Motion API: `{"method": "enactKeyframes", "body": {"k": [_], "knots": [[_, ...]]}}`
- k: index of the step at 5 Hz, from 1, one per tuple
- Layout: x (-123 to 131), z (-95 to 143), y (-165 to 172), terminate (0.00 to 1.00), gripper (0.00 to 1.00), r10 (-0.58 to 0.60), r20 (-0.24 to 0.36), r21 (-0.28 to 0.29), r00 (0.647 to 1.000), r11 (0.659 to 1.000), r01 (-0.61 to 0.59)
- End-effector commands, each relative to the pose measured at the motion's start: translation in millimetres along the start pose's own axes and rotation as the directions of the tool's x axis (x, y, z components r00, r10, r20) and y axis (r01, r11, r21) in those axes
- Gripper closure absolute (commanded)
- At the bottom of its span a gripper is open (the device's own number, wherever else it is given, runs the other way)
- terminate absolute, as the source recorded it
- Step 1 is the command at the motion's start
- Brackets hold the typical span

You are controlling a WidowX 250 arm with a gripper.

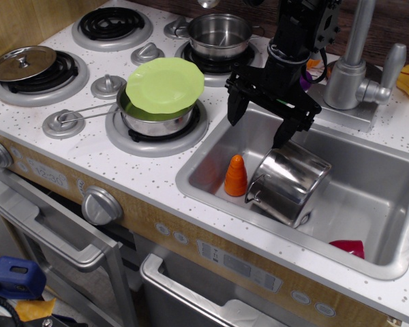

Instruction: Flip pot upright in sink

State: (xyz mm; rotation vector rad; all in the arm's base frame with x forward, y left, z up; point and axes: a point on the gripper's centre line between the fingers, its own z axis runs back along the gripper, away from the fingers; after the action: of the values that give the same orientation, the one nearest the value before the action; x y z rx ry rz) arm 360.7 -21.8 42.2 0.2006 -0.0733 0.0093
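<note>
The pot, shiny steel with a small loop handle showing at its lower left, lies tilted on its side in the grey sink, its mouth facing down and toward the front. My black gripper hangs open just above and behind the pot, over the sink's back left part. Its left finger is near the sink's back left corner. Its right finger ends close above the pot's upper edge. It holds nothing.
An orange carrot toy stands in the sink left of the pot. A red object lies at the sink's front. The silver faucet stands behind. On the stove are a long-handled pot under a green plate, a saucepan, a lid.
</note>
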Motion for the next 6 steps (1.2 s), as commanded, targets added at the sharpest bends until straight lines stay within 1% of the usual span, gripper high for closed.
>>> {"method": "enactKeyframes", "body": {"k": [1,2,3,4,5,6], "knots": [[0,0,0,0.0,0.0,0.0,0.0,0.0,1.0,1.0,0.0],[11,10,4,0.0,0.0,-0.007,0.014,-0.056,1.0,0.998,0.007],[19,19,3,0.0,0.0,0.023,0.025,-0.14,0.999,0.99,-0.019],[23,22,4,0.0,0.0,0.037,0.06,-0.217,0.997,0.976,-0.024],[21,10,3,0.0,0.0,0.099,0.095,-0.308,0.991,0.949,-0.065],[18,-3,1,0.0,0.0,0.167,0.095,-0.414,0.981,0.903,-0.114]]}}
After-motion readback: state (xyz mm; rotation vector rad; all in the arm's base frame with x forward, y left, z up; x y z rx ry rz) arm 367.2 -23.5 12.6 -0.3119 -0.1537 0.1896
